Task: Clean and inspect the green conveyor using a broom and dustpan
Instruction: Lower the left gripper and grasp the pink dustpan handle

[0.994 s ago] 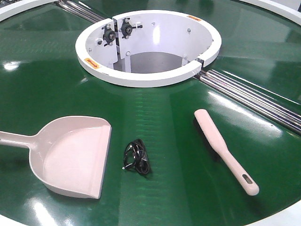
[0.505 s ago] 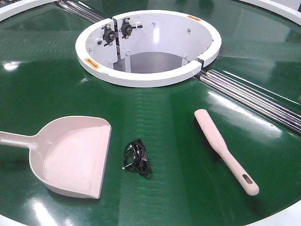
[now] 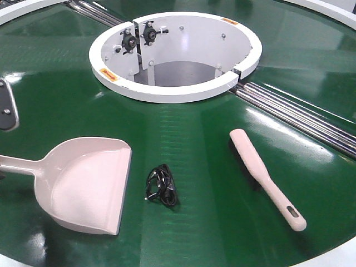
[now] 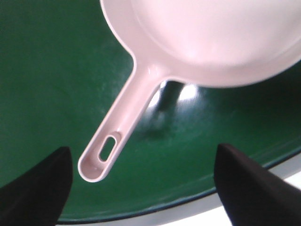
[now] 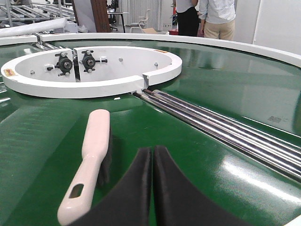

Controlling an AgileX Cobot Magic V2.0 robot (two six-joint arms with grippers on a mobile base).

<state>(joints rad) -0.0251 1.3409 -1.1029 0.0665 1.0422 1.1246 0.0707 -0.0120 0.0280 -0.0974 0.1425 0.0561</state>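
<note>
left claw [image 4: 142, 149]: apart, dustpan [image 4: 141, 94] handle end ahead in gap, pan beyond | right claw [image 5: 151, 149]: together, broom [image 5: 95, 136] just left, handle end nearest, long axis running far

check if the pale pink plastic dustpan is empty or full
Empty: the pale pink plastic dustpan is bare inside; the black tangled cord lies apart, beside it.

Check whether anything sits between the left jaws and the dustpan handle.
Nothing visible does. In the left wrist view the handle of the dustpan lies on bare green conveyor, framed by the open jaws of the left gripper. The black cable bundle sits beyond the pan's front edge.
</note>
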